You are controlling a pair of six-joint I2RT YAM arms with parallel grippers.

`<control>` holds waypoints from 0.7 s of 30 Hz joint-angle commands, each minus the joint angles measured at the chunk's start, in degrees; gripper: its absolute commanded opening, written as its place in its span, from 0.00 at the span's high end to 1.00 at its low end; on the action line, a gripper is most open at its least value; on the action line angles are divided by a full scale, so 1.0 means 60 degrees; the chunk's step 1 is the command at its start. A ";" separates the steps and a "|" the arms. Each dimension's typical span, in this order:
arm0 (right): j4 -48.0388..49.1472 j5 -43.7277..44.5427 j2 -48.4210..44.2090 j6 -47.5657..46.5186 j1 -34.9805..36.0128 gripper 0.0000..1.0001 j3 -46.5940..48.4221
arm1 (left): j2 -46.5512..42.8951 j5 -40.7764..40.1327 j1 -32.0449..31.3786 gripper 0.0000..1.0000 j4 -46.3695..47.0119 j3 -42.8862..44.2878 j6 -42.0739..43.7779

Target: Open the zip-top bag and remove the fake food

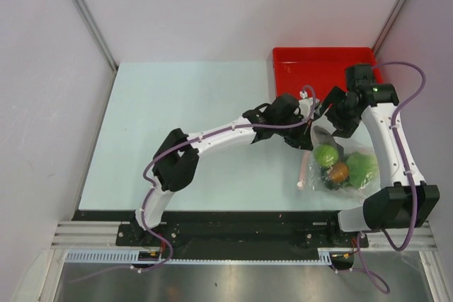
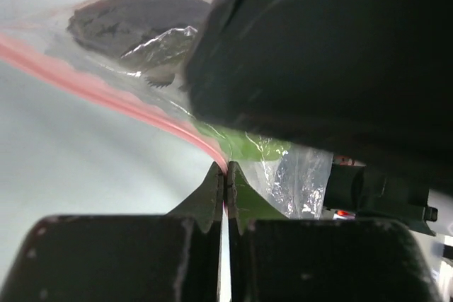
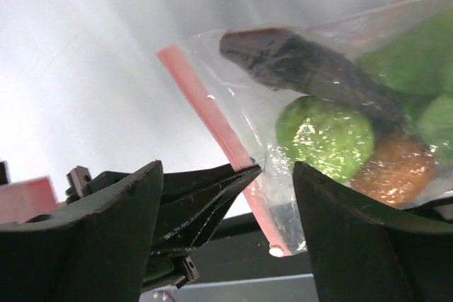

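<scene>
**A:** Where is the clear, crinkly plastic zip-top bag (image 3: 244,97) lying?

**B:** It is lying on the right side of the pale table (image 1: 184,125), on the near side of the red rectangular tray (image 1: 297,68); the fake food is all sitting inside it: a grey plastic fish (image 3: 304,68), a light green round fruit (image 3: 325,136), an orange-brown round fruit (image 3: 393,167) and a larger green vegetable.

**A:** And the claws?

**B:** The left gripper (image 2: 225,178) is clenching the pinkish-red zip strip (image 3: 212,114), fingertips pressed together with the strip pinched between them; the right gripper (image 3: 226,175) is standing released, jaws wide apart and gripping nothing.

**A:** So what is the next move hanging on?

**B:** On how the strip is running, I judge; its long axis is passing slantwise through the gap of the right jaws, from the far corner of the mouth down toward the near edge of the table; the left pinch is sitting just beside the right claw's inner finger.

**A:** Which arm is nearer?

**B:** The left is already holding on; the right is straddling the strip without touching it, so it is probably needing to close on the opposite lip right there and pull away from the left.
</scene>
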 commanded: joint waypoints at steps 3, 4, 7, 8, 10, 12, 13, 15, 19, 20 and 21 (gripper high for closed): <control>0.0901 -0.1463 0.0310 -0.0174 0.0176 0.24 -0.0171 | -0.1119 -0.0363 -0.0118 0.99 -0.0198 0.0601 0.0848; 0.1020 -0.1609 0.0353 -0.0217 0.0161 0.24 -0.0287 | -0.1119 -0.0319 -0.0147 1.00 -0.0184 0.0600 0.0863; 0.1605 -0.2049 0.0412 -0.0393 0.0205 0.26 -0.0551 | -0.1134 -0.0231 -0.0206 1.00 -0.0081 0.0600 0.0863; 0.1737 -0.2253 0.0499 -0.0437 0.0205 0.29 -0.0683 | -0.1120 -0.0217 -0.0206 1.00 -0.0081 0.0600 0.0878; 0.1826 -0.2328 0.0602 -0.0481 0.0278 0.30 -0.0859 | -0.1105 -0.0231 -0.0206 1.00 -0.0125 0.0615 0.0907; 0.1987 -0.2445 0.0734 -0.0481 0.0249 0.30 -0.1239 | -0.1149 -0.0231 -0.0206 1.00 -0.0154 0.0600 0.0966; 0.2046 -0.2475 0.0778 -0.0453 0.0278 0.30 -0.1357 | -0.1149 -0.0217 -0.0206 1.00 -0.0169 0.0600 0.0966; 0.2251 -0.2504 0.0837 -0.0423 0.0307 0.30 -0.1635 | -0.1178 -0.0216 -0.0191 1.00 -0.0183 0.0586 0.0980; 0.2515 -0.2431 0.1027 -0.0496 0.0468 0.32 -0.1841 | -0.1193 -0.0202 -0.0220 1.00 -0.0154 0.0586 0.0966; 0.2588 -0.2417 0.1057 -0.0511 0.0483 0.32 -0.1841 | -0.1193 -0.0173 -0.0220 1.00 -0.0154 0.0600 0.0937; 0.2603 -0.2416 0.1115 -0.0511 0.0469 0.32 -0.1870 | -0.1207 -0.0158 -0.0220 1.00 -0.0140 0.0586 0.0893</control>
